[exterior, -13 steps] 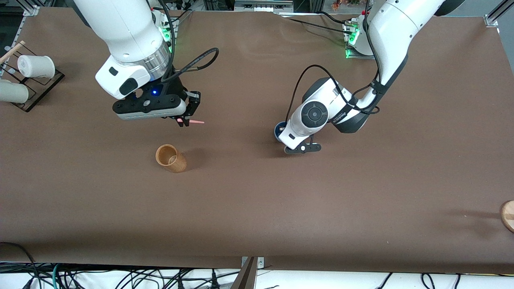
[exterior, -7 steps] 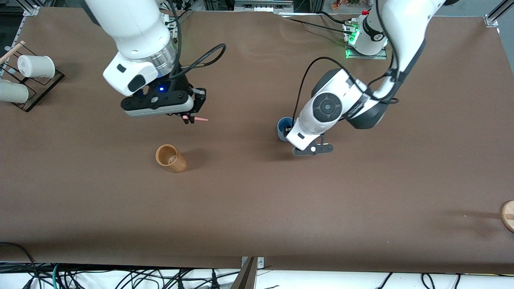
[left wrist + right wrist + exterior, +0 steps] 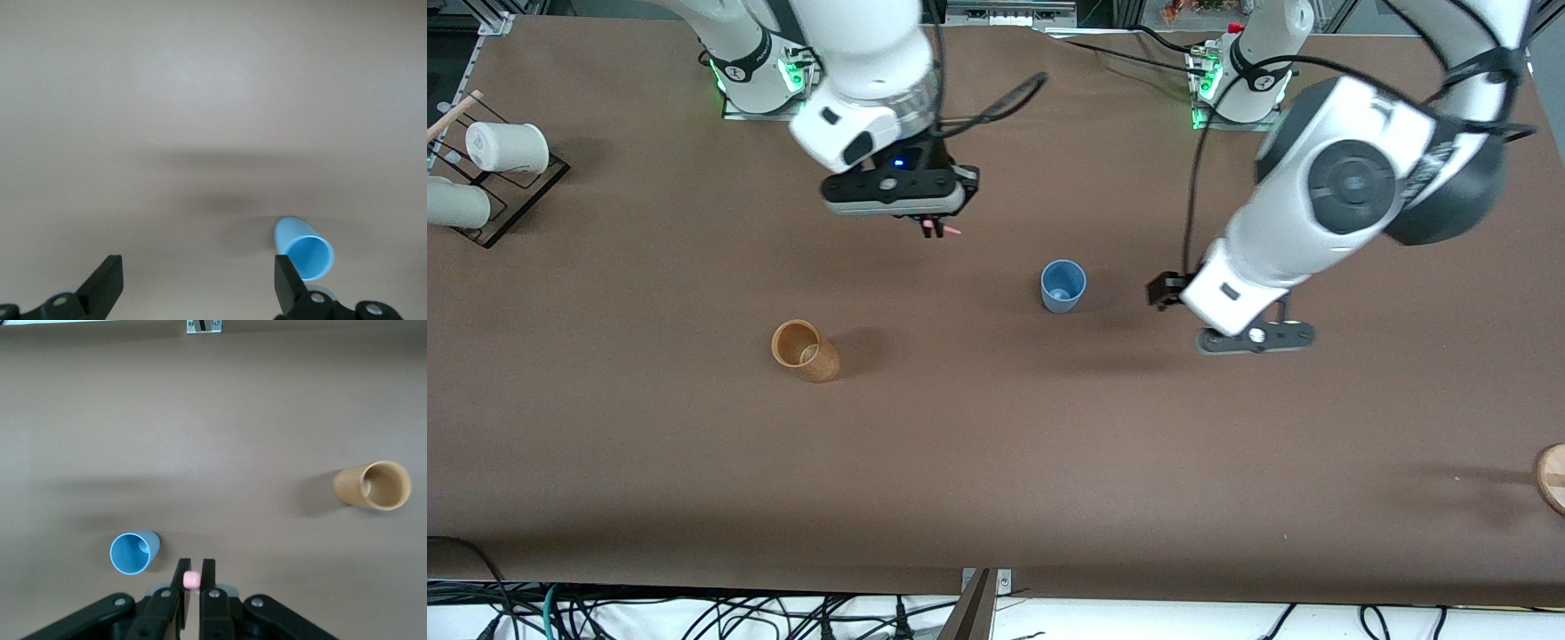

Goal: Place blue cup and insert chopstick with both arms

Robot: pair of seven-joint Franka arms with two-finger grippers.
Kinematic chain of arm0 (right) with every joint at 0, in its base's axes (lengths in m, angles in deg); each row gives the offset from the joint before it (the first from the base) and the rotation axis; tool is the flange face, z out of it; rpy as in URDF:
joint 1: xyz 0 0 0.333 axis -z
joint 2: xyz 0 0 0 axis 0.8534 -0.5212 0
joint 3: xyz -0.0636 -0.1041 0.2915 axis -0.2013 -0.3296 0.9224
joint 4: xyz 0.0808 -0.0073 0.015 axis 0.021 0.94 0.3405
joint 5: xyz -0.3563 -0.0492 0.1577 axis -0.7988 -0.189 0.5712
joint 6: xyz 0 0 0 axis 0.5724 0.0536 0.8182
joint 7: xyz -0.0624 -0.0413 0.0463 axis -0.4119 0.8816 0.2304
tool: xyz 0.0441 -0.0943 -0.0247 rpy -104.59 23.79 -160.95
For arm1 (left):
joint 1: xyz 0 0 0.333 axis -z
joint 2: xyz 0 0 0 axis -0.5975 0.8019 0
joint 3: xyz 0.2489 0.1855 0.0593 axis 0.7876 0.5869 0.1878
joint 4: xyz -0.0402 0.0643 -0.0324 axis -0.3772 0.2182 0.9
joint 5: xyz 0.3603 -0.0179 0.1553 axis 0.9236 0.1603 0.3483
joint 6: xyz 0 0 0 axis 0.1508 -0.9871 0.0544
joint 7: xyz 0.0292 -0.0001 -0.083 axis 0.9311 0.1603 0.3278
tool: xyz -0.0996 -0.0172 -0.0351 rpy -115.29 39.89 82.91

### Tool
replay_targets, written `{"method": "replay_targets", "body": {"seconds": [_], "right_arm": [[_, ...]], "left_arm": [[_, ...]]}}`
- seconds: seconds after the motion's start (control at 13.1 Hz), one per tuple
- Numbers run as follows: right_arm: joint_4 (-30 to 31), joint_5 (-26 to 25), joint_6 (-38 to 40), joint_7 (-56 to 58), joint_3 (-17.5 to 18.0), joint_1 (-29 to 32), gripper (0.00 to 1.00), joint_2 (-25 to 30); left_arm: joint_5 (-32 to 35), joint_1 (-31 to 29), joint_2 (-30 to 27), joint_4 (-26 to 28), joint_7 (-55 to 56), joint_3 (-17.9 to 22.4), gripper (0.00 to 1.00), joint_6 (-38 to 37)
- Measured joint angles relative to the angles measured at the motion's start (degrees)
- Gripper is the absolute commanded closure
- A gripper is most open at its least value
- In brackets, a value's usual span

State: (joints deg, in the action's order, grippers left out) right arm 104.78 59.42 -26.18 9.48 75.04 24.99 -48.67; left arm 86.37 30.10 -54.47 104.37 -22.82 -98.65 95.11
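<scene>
Now my right gripper clamps the chopstick short of the blue cup; left gripper open, empty beside it. Risk: stick clips rim, tips cup.

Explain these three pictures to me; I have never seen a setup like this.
Two white robot arms stand at a brown table. The wide picture comes from a high camera facing them. The other two come from small cameras on the arms' wrists, looking down past each hand.

The right hand is up over the table, toward the robots' side of the blue cup, and is shut on a thin pink chopstick; its own camera shows the stick end-on between the fingers. The left hand hangs open and holds nothing, off to the left arm's side of the blue cup.

The blue cup stands upright and empty. A brown cup stands nearer the front camera, toward the right arm's end. White cups sit on a rack at that end's edge.
</scene>
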Motion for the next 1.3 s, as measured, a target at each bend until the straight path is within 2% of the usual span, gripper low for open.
{"method": "replay_targets", "body": {"seconds": [0.31,0.38,0.46,0.69,0.76,1.07,1.3], "right_arm": [[0.0,-4.9,-6.1,-10.3,-0.2,-5.7,0.91,-6.2],[-0.3,-6.0,-7.7,-12.6,-0.3,-6.8,0.91,-8.0],[-0.7,-6.5,-8.5,-13.6,-0.4,-7.2,0.91,-8.7],[-3.6,-6.8,-9.8,-15.1,-2.6,-9.5,0.91,-11.1],[-4.4,-6.8,-10.5,-15.5,-3.8,-10.7,0.91,-11.8],[-5.9,-6.9,-13.0,-17.1,-7.6,-14.5,0.91,-15.1],[-6.2,-6.9,-13.7,-18.0,-8.5,-15.9,0.90,-16.3]], "left_arm": [[0.0,-6.7,-4.3,-0.3,-11.9,0.2,0.00,-6.0],[-0.2,-6.9,-5.9,-0.3,-15.0,1.6,0.00,-6.9],[-1.8,-5.8,-7.1,0.2,-16.1,4.2,0.00,-7.3],[-10.1,4.4,-12.1,4.6,-18.6,22.7,0.00,-7.3],[-11.0,5.5,-13.7,6.4,-19.2,25.5,0.00,-7.0],[-11.1,6.5,-22.6,15.0,-20.9,26.4,0.00,-2.6],[-10.9,6.9,-24.2,16.6,-21.3,26.2,0.00,-2.5]]}}
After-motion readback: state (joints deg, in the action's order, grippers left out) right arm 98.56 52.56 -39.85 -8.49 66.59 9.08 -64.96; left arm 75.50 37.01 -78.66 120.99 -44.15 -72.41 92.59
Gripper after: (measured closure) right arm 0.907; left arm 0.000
